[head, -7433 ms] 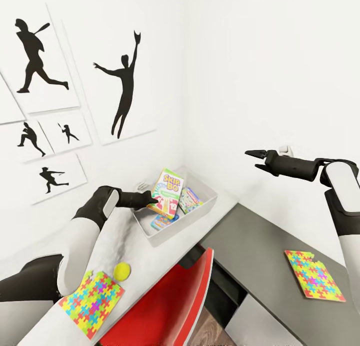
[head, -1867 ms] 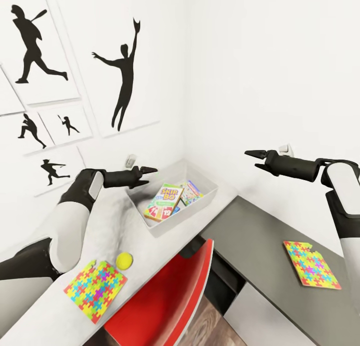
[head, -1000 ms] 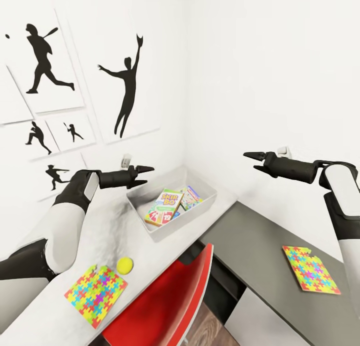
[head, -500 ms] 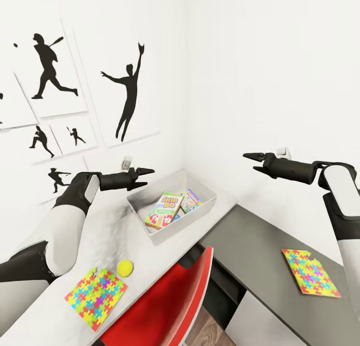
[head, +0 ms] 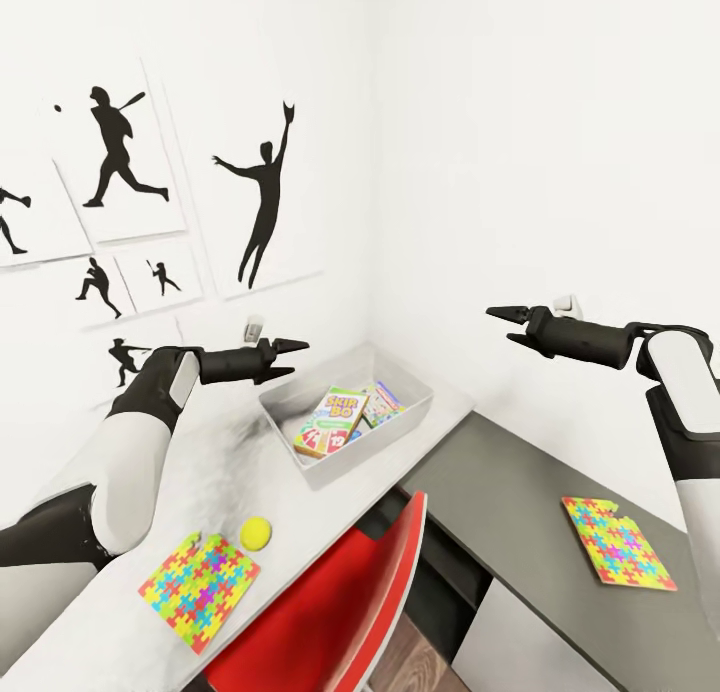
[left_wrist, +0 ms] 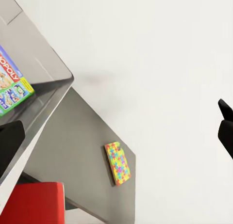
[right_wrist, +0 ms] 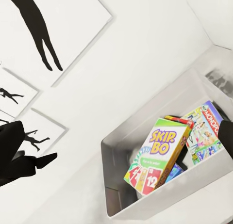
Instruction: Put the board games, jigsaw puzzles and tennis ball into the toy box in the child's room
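Grey and shallow, the slope-sided toy box (head: 345,424) sits at the far corner of the white-topped table (head: 215,472) and already holds the printed board games (head: 332,421), the green Skip-Bo box propped at a slant over the flatter ones. Outside it, the small yellow-green tennis ball (head: 256,532) lies just beside a multicoloured jigsaw puzzle board (head: 199,591) at the table's near end, while a second puzzle board (head: 617,555) rests well apart on the lower dark grey cabinet (head: 520,502). The left gripper (head: 288,357) hangs empty above the box's near rim, its fingers wide open, likely clear for a next reach. The right gripper (head: 506,321) hovers high over the cabinet, wide open and empty. A red chair (head: 330,612) is tucked under the table.
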